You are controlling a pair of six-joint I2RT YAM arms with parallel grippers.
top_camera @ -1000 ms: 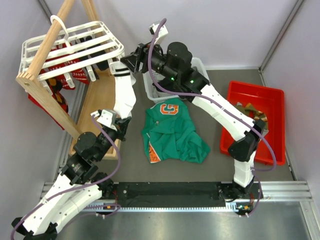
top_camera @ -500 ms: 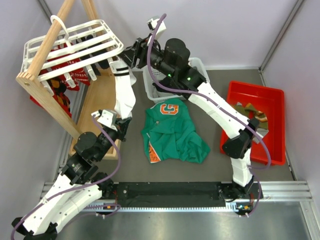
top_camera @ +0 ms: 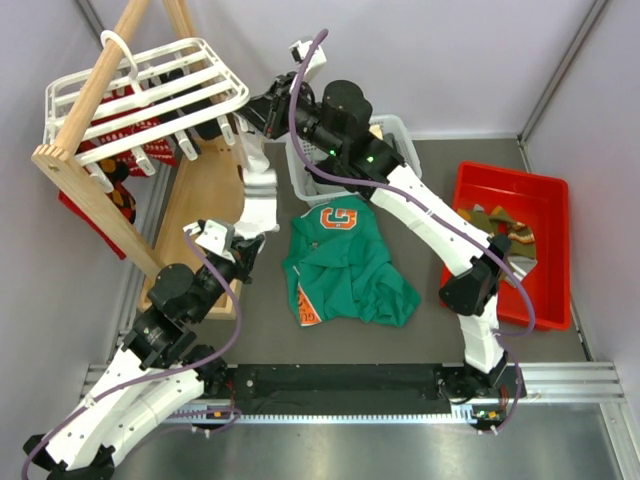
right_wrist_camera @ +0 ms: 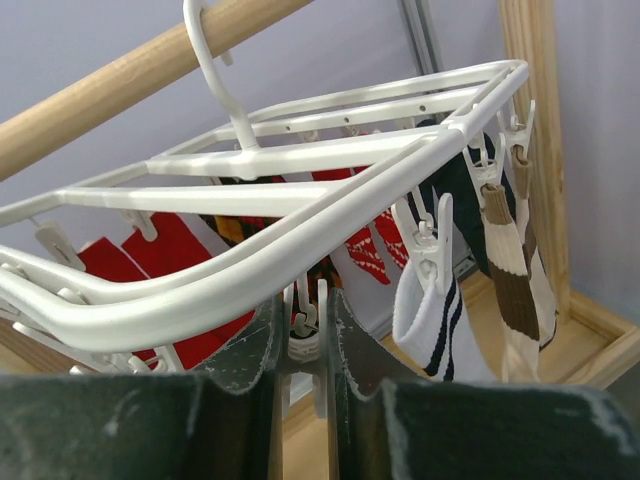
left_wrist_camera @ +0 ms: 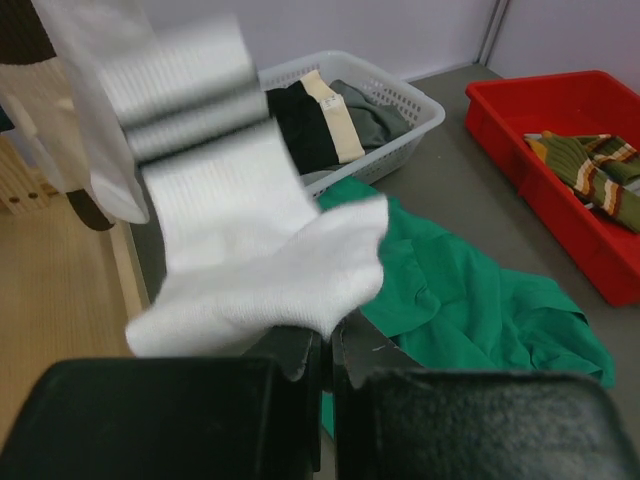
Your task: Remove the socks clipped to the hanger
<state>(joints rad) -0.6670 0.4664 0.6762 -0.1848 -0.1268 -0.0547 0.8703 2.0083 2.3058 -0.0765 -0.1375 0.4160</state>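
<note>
While your right arm reaches across to the near right corner of the hanger (top_camera: 147,98), its fingers (right_wrist_camera: 250,360) stand almost closed on one small white clip (right_wrist_camera: 305,335) hanging under the front rail, with only a slit of gap on each side of it. Your left fingers (left_wrist_camera: 298,365) are pressed together on the toe of the white sock (top_camera: 258,190), which has come off the hanger, its cuff end dropping. It crosses above the base board of the wooden rack (top_camera: 90,90). The hanger hooks over the rack's sloped bar, hard by the left wall, so room on that side is tight. The open worktop lies to the right, in the grey strip between the green shirt (top_camera: 350,265) and the red bin (top_camera: 510,185), and along the near edge in front of the shirt. The white basket (left_wrist_camera: 400,95) sits by the back wall, partly under your right arm. More socks hang from the far clips: a red patterned sock (right_wrist_camera: 170,250), a white one with dark bands (right_wrist_camera: 440,320) and a brown-and-cream one (right_wrist_camera: 515,270) beside the rack post. A striped sock (left_wrist_camera: 590,170) lies in the bin. From above, the white sock's cuff shows below the corner of the hanger. In the left wrist view the cuff is blurred. The pinched clip seems to be the one that held that cuff, but you cannot confirm it.
</note>
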